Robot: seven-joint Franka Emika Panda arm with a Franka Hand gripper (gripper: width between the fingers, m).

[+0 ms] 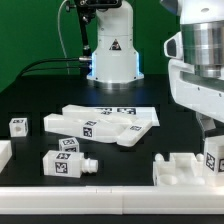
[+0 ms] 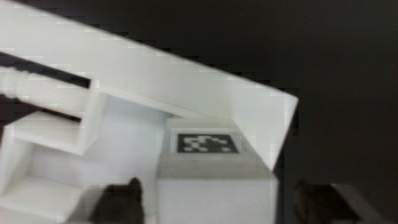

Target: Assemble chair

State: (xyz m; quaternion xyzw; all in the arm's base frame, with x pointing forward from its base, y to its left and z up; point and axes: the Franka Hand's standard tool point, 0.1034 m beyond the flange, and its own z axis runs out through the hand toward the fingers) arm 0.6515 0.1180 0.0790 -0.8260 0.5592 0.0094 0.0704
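My gripper hangs over the exterior view's right, above a white chair assembly with an upright tagged block. In the wrist view the gripper is closed on the tagged block. Its two dark fingers stand on either side of that tagged block. A slanted white slab of the same assembly lies beyond the block. Other loose chair parts are a pile of flat tagged slabs mid-table, a blocky piece with a peg in front, and two small cubes, one on the left and one just behind the pegged piece.
The robot's white base stands at the back with cables running to the exterior view's left. Another white part is cut by the left edge of that view. The black table ends at a pale front edge.
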